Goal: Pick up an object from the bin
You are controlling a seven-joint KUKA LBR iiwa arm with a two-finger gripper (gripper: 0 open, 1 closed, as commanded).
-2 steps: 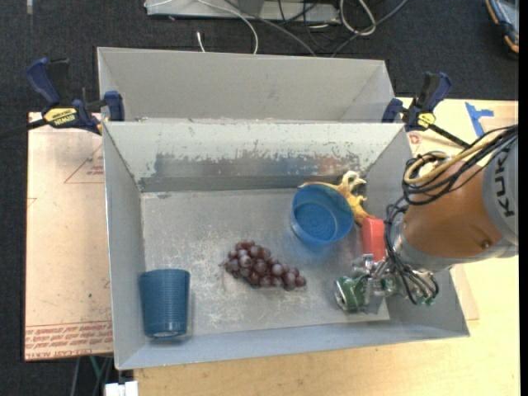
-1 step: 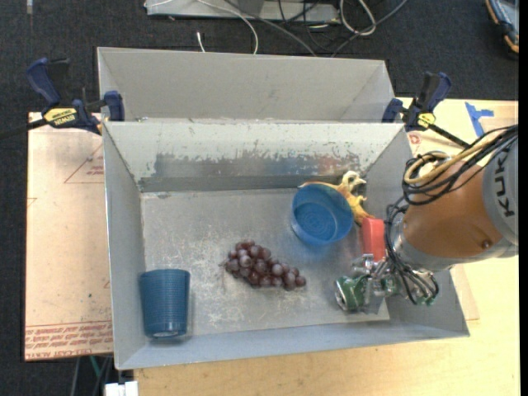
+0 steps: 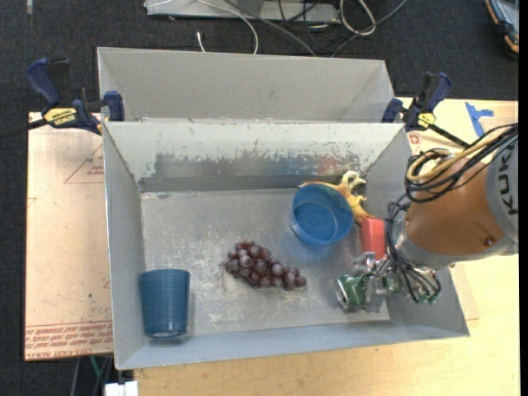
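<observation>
Single camera set high above the grey metal bin (image 3: pixel 247 89), looking steeply down, tilted slightly from the near side, far enough back to frame the whole bin, dark floor (image 3: pixel 82 15) beyond, orange-covered robot arm (image 3: pixel 450 221) entering at the right edge

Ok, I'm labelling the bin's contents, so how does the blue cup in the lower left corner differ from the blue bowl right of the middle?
The cup is a darker blue, the bowl lighter. The cup is tall, narrow and ribbed; the bowl is wide, shallow and smooth. The cup lies alone on its side, while the bowl tips its opening toward the camera, with a yellow thing right behind it. Both are round blue containers.
</observation>
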